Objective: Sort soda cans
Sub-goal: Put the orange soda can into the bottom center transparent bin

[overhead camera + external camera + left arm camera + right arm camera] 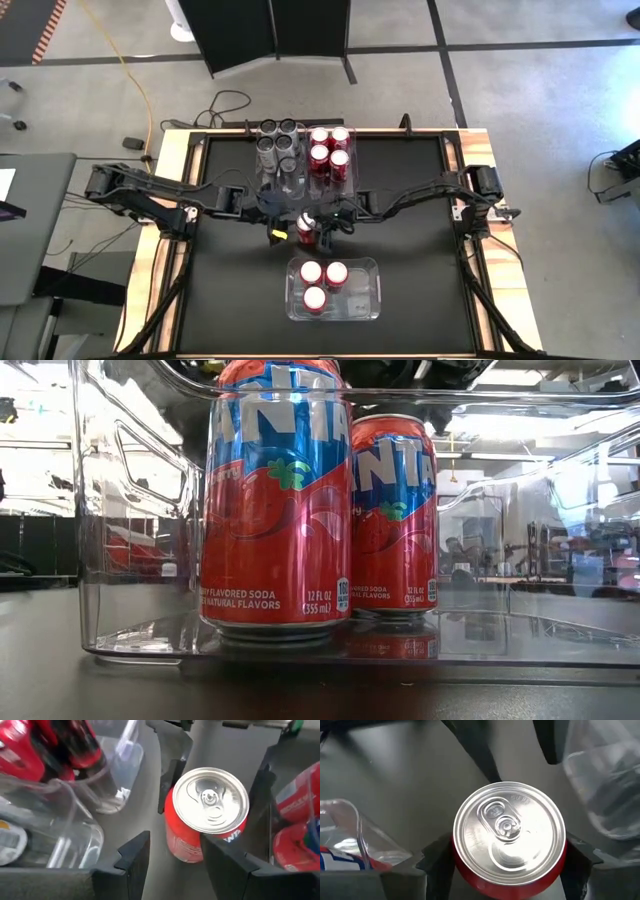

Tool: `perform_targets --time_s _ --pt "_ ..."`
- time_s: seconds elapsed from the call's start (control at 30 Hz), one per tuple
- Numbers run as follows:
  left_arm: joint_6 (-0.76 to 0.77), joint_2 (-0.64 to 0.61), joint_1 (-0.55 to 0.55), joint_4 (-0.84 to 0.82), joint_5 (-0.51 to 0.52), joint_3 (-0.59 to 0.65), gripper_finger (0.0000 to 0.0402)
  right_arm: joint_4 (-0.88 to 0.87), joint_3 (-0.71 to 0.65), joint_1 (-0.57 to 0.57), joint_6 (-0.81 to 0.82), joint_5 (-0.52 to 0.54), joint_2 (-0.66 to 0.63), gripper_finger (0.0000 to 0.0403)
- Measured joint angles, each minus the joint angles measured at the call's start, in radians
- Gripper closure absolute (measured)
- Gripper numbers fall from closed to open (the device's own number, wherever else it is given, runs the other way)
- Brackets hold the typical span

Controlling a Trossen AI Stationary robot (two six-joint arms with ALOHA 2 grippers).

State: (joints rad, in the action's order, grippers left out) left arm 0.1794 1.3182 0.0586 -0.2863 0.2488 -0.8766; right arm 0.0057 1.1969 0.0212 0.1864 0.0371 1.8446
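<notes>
Behind clear bin wall (120, 560), red cans (275, 510) read "FLAVORED SODA".

Both arms reach inward to mid-table, left end effector (283, 228) and right end effector (322, 232) nearly meeting.

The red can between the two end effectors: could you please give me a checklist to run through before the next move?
1. Red can upright: ok.
2. Right end effector astride the can: ok.
3. Right end effector's grip firm: cannot tell.
4. Left end effector clear of the can: not ok, close beside it.
5. Room in the back red-can bin: cannot tell.
</notes>
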Motion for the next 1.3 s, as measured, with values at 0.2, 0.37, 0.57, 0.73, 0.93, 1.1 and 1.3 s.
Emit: perform_targets --time_s 0.2,0.37,0.57,0.73,0.93,1.1,1.3 --pt "0.043 -0.097 -0.001 -0.064 -0.008 -0.041 0.0228 -0.083 0.013 0.004 0.016 0.112 -0.149 0.0131" --pt "-0.017 -0.219 -0.002 -0.031 -0.005 -0.051 0.0228 -0.181 0.052 0.033 0.043 0.257 -0.299 0.0131" --pt "-0.111 -0.321 -0.003 -0.035 -0.003 -0.048 0.0228 -0.224 0.074 0.108 0.183 0.284 -0.444 0.0131" --pt "-0.152 -0.356 -0.003 -0.047 -0.001 -0.048 0.0228 -0.216 0.073 0.245 0.231 0.270 -0.487 0.0132" --pt "-0.088 -0.352 -0.003 -0.105 -0.003 -0.046 0.0228 -0.165 0.074 0.431 0.402 0.332 -0.493 0.0132" --pt "0.058 -0.351 0.030 -0.097 -0.031 -0.046 0.0228 -0.188 0.074 0.548 0.478 0.445 -0.431 0.0132" --pt "0.249 -0.350 0.108 -0.055 0.017 -0.046 0.0228 -0.219 0.074 0.615 0.559 0.447 -0.325 0.0132"
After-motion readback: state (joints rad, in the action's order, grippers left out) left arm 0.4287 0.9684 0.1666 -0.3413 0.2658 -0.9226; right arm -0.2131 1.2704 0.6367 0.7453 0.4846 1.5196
